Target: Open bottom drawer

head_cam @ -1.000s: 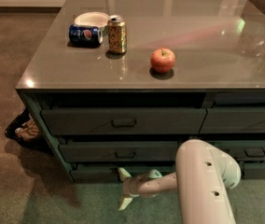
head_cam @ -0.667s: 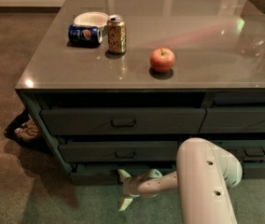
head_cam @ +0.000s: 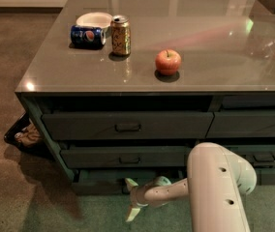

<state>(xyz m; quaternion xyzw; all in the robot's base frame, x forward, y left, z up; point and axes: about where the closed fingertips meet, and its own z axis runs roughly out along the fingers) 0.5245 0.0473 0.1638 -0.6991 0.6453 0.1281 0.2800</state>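
The robot's end effector (head_cam: 131, 198) hangs low in front of the bottom drawer (head_cam: 99, 181), the slim dark grey-green front at the foot of the left-hand stack, just above the floor. Its two pale fingers are spread apart and grasp nothing: the upper fingertip (head_cam: 129, 182) lies against the drawer's front near its middle, and the lower one points down toward the greenish floor (head_cam: 79, 214). The drawer's front appears to stand slightly forward of the middle drawer (head_cam: 94, 156) above it, with a thin strip showing along its top edge. The white arm (head_cam: 217, 187) reaches in from the lower right, covering part of the stack. On the grey desk (head_cam: 215, 52) sit a red apple (head_cam: 168, 62), an upright gold drinks can (head_cam: 120, 35), a blue Pepsi can (head_cam: 86, 35) lying on its side just beside it, and a white bowl (head_cam: 94, 19) behind both. A black bin (head_cam: 16, 132) rests on the floor at the desk's left corner.
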